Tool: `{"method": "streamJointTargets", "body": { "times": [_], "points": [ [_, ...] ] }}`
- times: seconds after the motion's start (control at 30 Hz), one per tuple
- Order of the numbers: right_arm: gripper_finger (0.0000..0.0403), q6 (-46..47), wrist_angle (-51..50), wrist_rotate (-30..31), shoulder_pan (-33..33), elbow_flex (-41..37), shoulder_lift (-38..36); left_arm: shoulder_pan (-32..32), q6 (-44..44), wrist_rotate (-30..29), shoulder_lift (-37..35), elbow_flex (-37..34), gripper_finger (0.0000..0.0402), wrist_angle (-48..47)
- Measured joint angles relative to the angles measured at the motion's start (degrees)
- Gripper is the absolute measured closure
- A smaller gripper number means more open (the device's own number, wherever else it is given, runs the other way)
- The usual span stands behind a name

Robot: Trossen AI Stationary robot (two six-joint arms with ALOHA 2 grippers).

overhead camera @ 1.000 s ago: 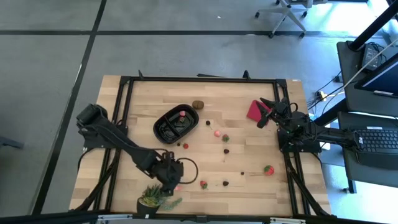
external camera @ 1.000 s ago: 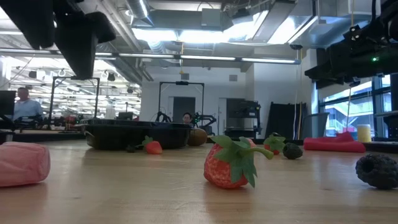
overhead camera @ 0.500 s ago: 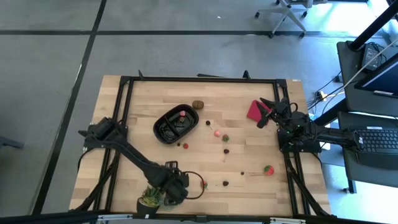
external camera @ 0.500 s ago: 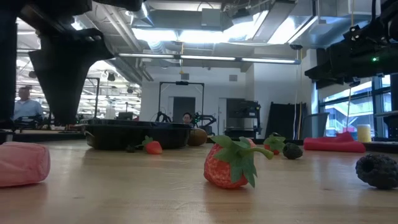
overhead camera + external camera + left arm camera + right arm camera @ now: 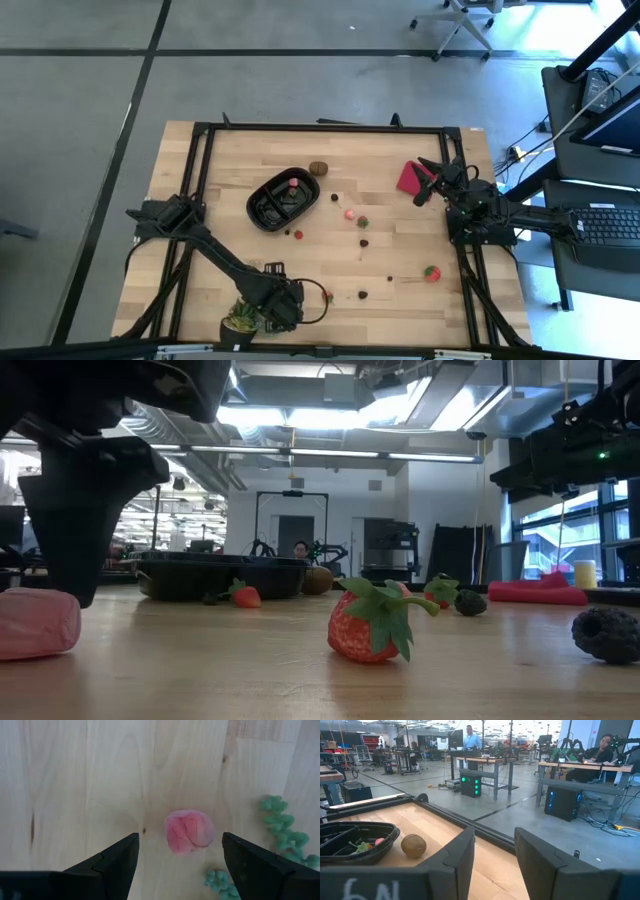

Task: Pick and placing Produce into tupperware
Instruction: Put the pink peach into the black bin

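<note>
since a second ago the left arm has swung down to the near edge of the worktop (image 5: 400, 215), and its left gripper (image 5: 180, 851) now hangs low over a pink fruit piece (image 5: 189, 831). its jaws are wide open, one on each side of the fruit, and they hold nothing yet. i think they sit like this so they can drop a bit more and close on it. the fruit lies flat on the wood, right beside the green potted plant (image 5: 243, 318), so the jaws may bump the leaves. it is soft pink, round and a little lumpy, with faint darker lines on top. in the low view it shows as a pink lump (image 5: 38, 623) at the near side, with the dark arm above it. the black tupperware (image 5: 262, 192) sits further back, well apart from this fruit, and it has a small pink piece and some green inside. more produce is spread over the wood: a strawberry (image 5: 371, 622) with a green top, a dark berry (image 5: 608, 634), and a brown round piece (image 5: 318, 168) just beside the tupperware. the right gripper (image 5: 492, 851) waits over the far right side near a flat red square (image 5: 409, 178), with its jaws open and empty.
</note>
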Motion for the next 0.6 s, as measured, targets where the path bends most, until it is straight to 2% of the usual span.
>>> {"method": "streamJointTargets", "body": {
  "times": [0.17,0.6],
  "points": [
    [0.0260,0.0,0.0,0.0,0.0,0.0,0.0,0.0,-2.5,0.0,0.0,0.0,0.0128,0.0],
    [0.0260,-0.2,0.0,0.0,0.0,0.0,0.0,0.5,-2.5,-0.6,0.0,-0.5,0.0128,0.8]
  ]
}}
